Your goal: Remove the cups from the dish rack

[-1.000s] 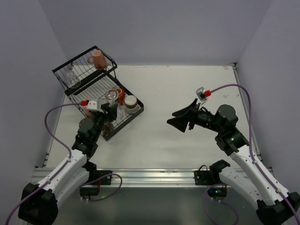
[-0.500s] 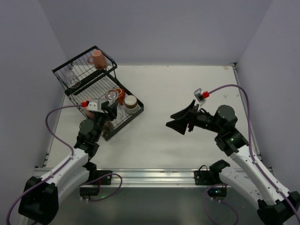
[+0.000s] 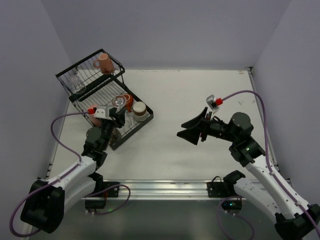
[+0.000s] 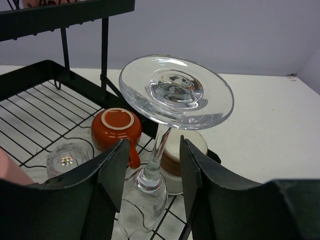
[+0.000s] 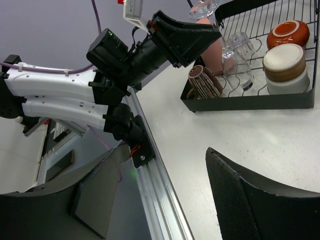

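Note:
The black wire dish rack (image 3: 80, 63) sits at the table's far left. A clear stemmed glass (image 4: 176, 92) stands upside down on its lower tray, foot up. My left gripper (image 4: 152, 150) is open, one finger on each side of the stem and a gap showing on the right side. Beside the glass are an orange-red mug (image 4: 116, 127), a brown and cream cup (image 4: 172, 157) and a small clear glass (image 4: 67, 159). A pink mug (image 3: 104, 63) lies in the raised basket. My right gripper (image 3: 187, 129) hangs open over the table, holding nothing.
A brown ribbed mug (image 5: 204, 82) and a salmon tumbler (image 5: 215, 50) stand at the rack's near corner, close to my left wrist. Another clear glass (image 3: 77, 85) is in the raised basket. Purple walls enclose the table. A metal rail (image 5: 155, 190) runs along the near edge.
The left jaws have narrowed a little around the glass's stem. The right gripper has drifted slightly toward the near edge. The cups have not moved.

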Robot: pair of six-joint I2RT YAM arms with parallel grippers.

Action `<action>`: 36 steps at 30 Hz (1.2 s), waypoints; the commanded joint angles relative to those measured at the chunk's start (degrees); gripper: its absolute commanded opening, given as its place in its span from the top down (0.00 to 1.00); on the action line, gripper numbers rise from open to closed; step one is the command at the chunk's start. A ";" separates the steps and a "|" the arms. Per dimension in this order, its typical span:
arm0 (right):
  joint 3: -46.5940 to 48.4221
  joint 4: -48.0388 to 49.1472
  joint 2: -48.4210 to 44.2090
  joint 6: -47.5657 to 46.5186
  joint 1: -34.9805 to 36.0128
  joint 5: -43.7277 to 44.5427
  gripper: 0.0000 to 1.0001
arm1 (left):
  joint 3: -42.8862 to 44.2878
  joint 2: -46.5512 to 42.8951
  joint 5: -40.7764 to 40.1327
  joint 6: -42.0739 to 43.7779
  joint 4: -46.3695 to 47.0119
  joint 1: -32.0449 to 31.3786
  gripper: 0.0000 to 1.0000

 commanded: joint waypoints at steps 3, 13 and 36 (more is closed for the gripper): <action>1.74 2.49 0.25 0.75 0.43 -1.90 0.29 | 0.27 0.92 -1.64 1.63 6.76 0.17 0.50; 2.10 2.93 2.01 0.66 0.69 -2.52 0.29 | 0.98 4.88 -2.61 2.16 10.98 0.17 0.55; 2.01 4.34 3.07 1.28 1.04 -2.78 0.29 | 1.42 3.75 -4.02 3.12 11.42 0.08 0.82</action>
